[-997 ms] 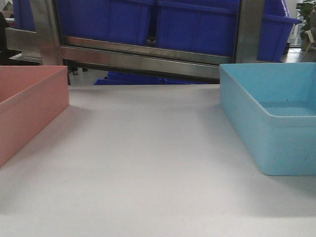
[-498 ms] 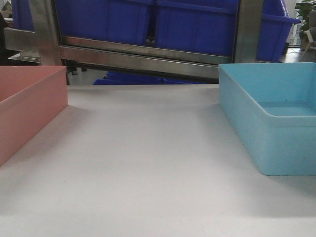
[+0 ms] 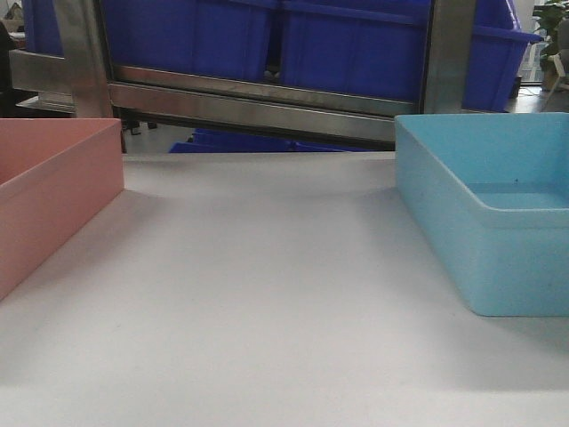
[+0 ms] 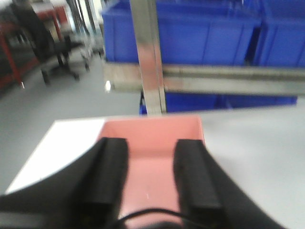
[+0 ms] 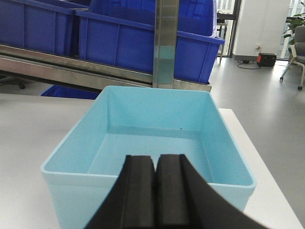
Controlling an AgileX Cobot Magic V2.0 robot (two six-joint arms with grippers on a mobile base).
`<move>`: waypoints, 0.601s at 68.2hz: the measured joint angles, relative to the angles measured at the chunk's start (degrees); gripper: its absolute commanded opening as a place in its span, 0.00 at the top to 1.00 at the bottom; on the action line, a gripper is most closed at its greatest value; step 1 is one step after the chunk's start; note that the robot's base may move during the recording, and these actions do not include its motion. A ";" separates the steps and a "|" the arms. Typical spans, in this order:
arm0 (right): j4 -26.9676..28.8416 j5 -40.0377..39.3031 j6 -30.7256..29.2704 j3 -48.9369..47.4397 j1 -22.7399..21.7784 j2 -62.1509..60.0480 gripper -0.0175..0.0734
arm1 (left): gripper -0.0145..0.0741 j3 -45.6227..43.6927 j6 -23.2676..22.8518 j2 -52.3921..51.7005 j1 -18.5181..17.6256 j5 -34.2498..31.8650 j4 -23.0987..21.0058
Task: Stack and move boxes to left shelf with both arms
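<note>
Now, pink tub [image 3: 53, 178]: bench's [image 3: 267, 294] left edge.
Blue tub [image 5: 152, 138]: right edge, well apart.
Left gripper [image 4: 151, 149]: spread above pink tub.
Right gripper [image 5: 155, 161]: pressed together, empty.
Risk: closed fingers may shove the blue tub, not grip it.

Warehouse-like workshop: steel rack [image 3: 267, 108] loaded with dark blue bins [image 3: 356, 49], grey floor [image 5: 267, 90].

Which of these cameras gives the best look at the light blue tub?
The right wrist view: the blue tub sits nearly whole in frame, four walls and bare floor visible; the right gripper covers some near rim. The front view cuts the tub off at the right edge. The left wrist view misses it.
</note>
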 measured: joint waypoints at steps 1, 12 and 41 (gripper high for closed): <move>0.00 0.00 0.00 0.00 0.00 0.00 0.75 | 0.37 -0.98 0.00 1.16 0.00 1.08 0.10; 0.00 0.00 0.00 0.00 0.00 0.00 0.75 | 0.26 -12.06 0.00 15.24 0.00 12.30 1.17; 0.00 0.00 0.00 0.00 0.00 0.00 0.75 | 0.26 -41.86 5.40 53.65 11.68 32.36 2.66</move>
